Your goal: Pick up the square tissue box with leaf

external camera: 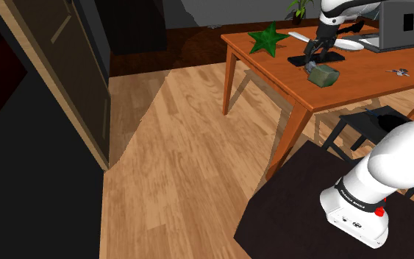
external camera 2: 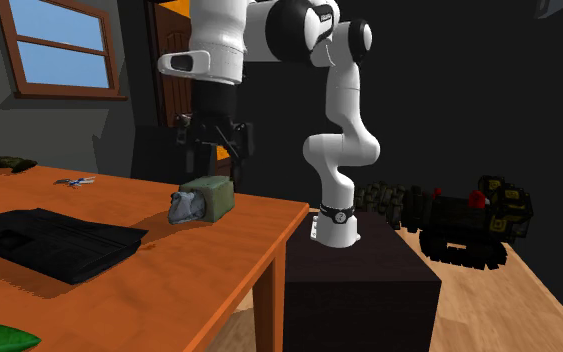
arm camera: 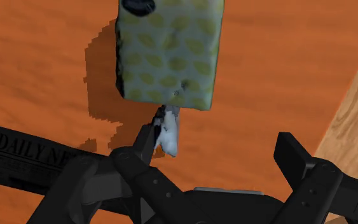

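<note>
The square tissue box (arm camera: 171,51) is pale green with a darker leaf pattern. It lies on its side on the orange-brown table (arm camera: 285,76), with a white tissue (arm camera: 168,135) sticking out of its opening. In the second exterior view the box (external camera 2: 209,199) sits near the table's corner, its tissue pointing to that view's left. My black gripper (external camera 2: 215,163) hangs just above it, open, with nothing between its fingers. In the shoulder view the gripper (external camera: 316,56) is just beyond the box (external camera: 322,74). In the wrist view the box lies ahead of the gripper (arm camera: 215,149), apart from both fingers.
A black newspaper (external camera 2: 49,240) lies flat beside the box. Also on the table are a green star (external camera: 268,38), a laptop (external camera: 407,22) and a small bunch of keys. The table's edge (arm camera: 336,121) runs close to the box. A dark toy vehicle (external camera 2: 469,215) stands on the floor.
</note>
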